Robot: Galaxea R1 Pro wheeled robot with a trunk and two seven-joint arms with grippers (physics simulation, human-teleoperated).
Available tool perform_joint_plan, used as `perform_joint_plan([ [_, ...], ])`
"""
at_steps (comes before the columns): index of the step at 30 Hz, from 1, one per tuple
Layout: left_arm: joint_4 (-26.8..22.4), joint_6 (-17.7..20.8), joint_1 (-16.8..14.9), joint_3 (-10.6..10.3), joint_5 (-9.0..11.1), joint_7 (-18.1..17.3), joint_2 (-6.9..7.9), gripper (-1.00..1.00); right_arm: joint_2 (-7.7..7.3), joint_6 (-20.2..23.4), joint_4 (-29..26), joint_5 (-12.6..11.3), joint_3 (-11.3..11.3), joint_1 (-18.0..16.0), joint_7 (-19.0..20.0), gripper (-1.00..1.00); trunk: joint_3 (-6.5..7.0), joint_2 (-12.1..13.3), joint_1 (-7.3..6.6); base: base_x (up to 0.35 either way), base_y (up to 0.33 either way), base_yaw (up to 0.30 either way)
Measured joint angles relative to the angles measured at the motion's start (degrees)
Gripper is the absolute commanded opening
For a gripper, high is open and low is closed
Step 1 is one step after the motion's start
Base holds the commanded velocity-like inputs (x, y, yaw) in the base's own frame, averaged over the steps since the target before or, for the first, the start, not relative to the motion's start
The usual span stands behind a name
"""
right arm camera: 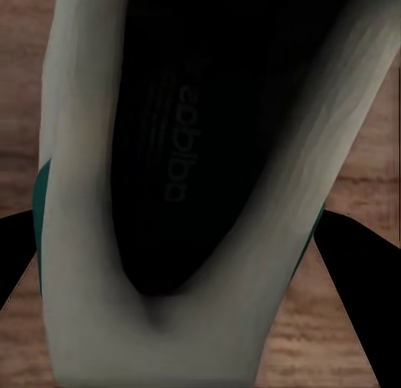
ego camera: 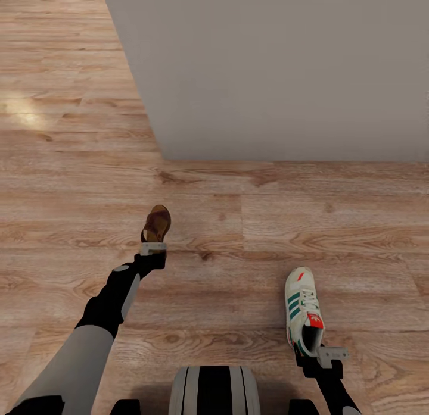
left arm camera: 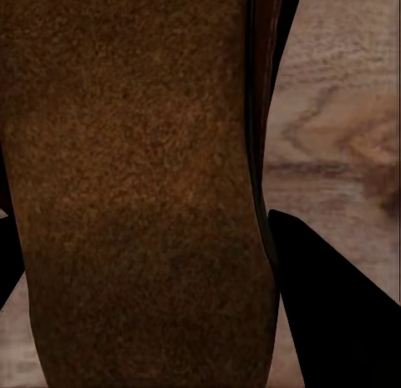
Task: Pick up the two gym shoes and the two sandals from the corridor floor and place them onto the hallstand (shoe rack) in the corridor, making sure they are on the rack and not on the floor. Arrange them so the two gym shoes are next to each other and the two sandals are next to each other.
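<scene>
Head view shows left tool point(ego camera: 153, 246) gripping a sandal point(ego camera: 157, 222), right tool point(ego camera: 322, 356) gripping a gym shoe point(ego camera: 302, 308); wrist views reveal insoles.

A gym shoe point(right arm camera: 75, 196) sits very close to the lens, seen from the heel end and looking down into its dark opening. Its pale grey-white collar runs up both sides and meets in a rounded heel, and faint embossed lettering shows on the black insole point(right arm camera: 180, 146). Slivers of teal trim point(right arm camera: 39, 192) peek out at either flank. One black finger point(right arm camera: 363, 279) of the right claw point(right arm camera: 180, 271) stands on each side of the heel, against it. Behind lies wood-grain corridor floor point(right arm camera: 25, 88).
</scene>
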Motion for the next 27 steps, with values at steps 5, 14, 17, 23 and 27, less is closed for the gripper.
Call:
perform_joint_plan([
  [5,0.44,-0.13,0.16,0.23,-0.13,0.00,0.35,-1.00,0.04,-0.03,-0.06,0.00,0.01,0.00,-0.01,-1.00,1.11,0.07,-0.13,0.000,0.000,0.000],
  [14,1.19,-3.03,3.87,0.43,-0.40,0.73,1.00,-1.00,0.24,-0.09,0.15,0.06,0.01,0.00,-0.20,-1.00,3.10,0.19,-0.36,0.000,0.000,-0.020],
  [17,11.55,-15.26,10.10,0.58,-0.43,3.15,1.58,-1.00,-0.56,-0.18,1.07,0.01,-1.71,0.21,-0.33,-1.00,3.91,0.23,-0.43,0.000,0.000,-0.205],
  [23,17.66,-26.13,13.36,0.61,-0.21,6.64,2.70,-1.00,-0.73,-0.24,4.50,-0.03,-7.40,0.36,0.02,-1.00,5.59,0.31,-0.59,0.000,0.000,-0.223],
  [27,22.18,-30.83,14.43,0.75,0.01,7.29,3.36,-1.00,-0.73,-0.26,5.12,0.06,-8.93,0.38,0.16,-1.00,6.71,0.36,-0.69,0.000,0.000,-0.227],
])
